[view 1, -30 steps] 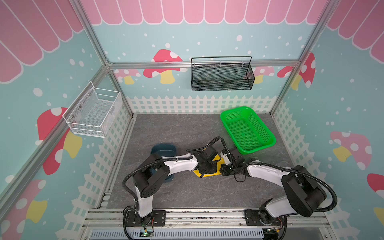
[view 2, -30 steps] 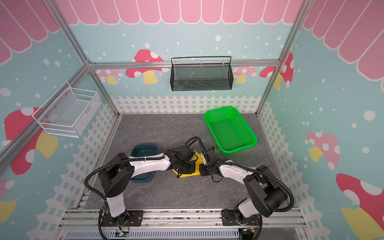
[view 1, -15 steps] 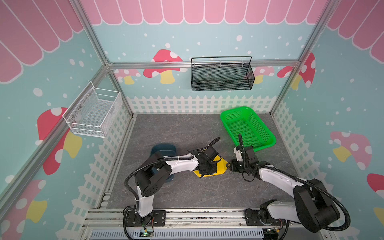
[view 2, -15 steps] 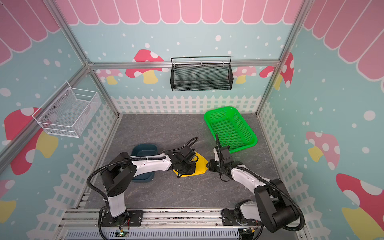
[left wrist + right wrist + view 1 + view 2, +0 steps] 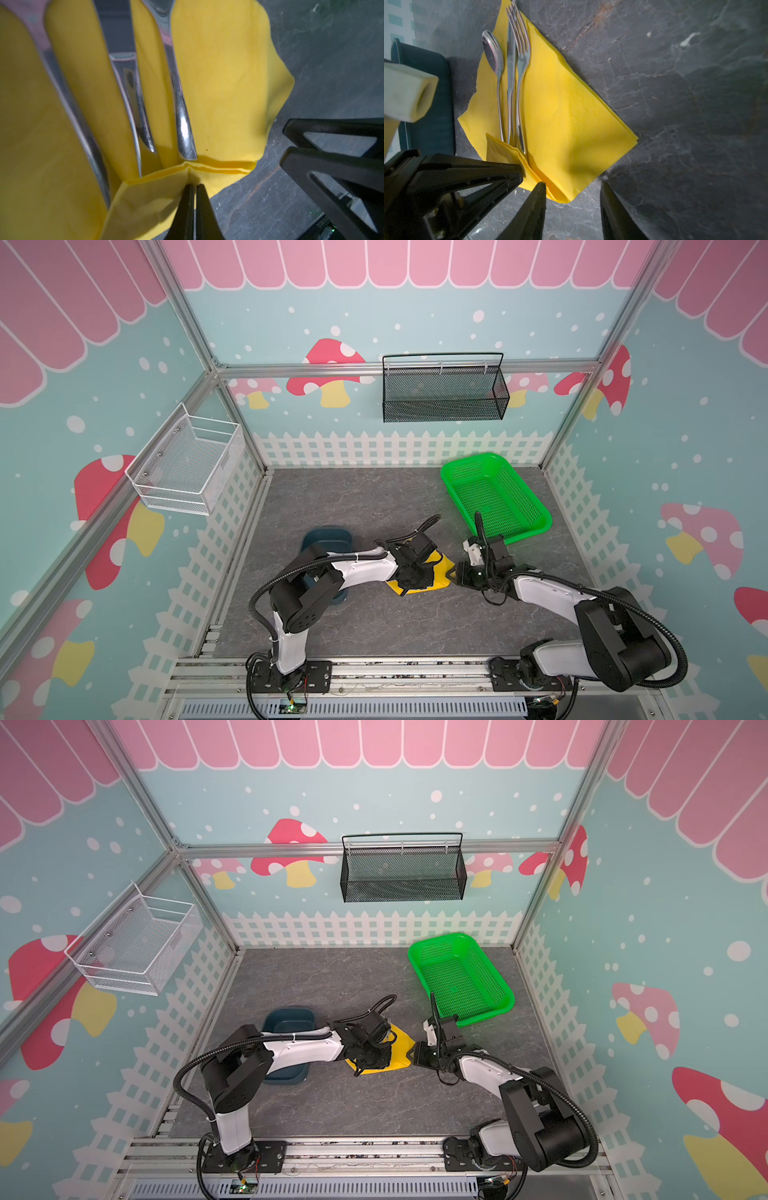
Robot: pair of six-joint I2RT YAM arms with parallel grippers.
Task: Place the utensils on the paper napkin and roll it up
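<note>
The yellow paper napkin (image 5: 441,568) (image 5: 402,1048) (image 5: 566,116) (image 5: 218,83) lies flat on the grey table. A spoon (image 5: 493,54), a knife (image 5: 511,68) (image 5: 122,62) and a fork (image 5: 522,52) lie side by side on it. One napkin corner is folded up over their handle ends. My left gripper (image 5: 194,185) (image 5: 413,577) is shut on that fold. My right gripper (image 5: 573,184) (image 5: 457,572) (image 5: 415,1052) is open just right of the napkin. The napkin's near corner lies between its fingertips, ungripped.
A dark blue tray (image 5: 328,537) (image 5: 429,104) sits left of the napkin, partly under the left arm. A green basket (image 5: 494,497) stands at the back right. A black mesh basket (image 5: 442,393) hangs on the back wall and a white wire basket (image 5: 187,468) on the left wall.
My right gripper has opened; it drew back to the right from the napkin, then came down again at its right corner. The left gripper still holds the fold.
</note>
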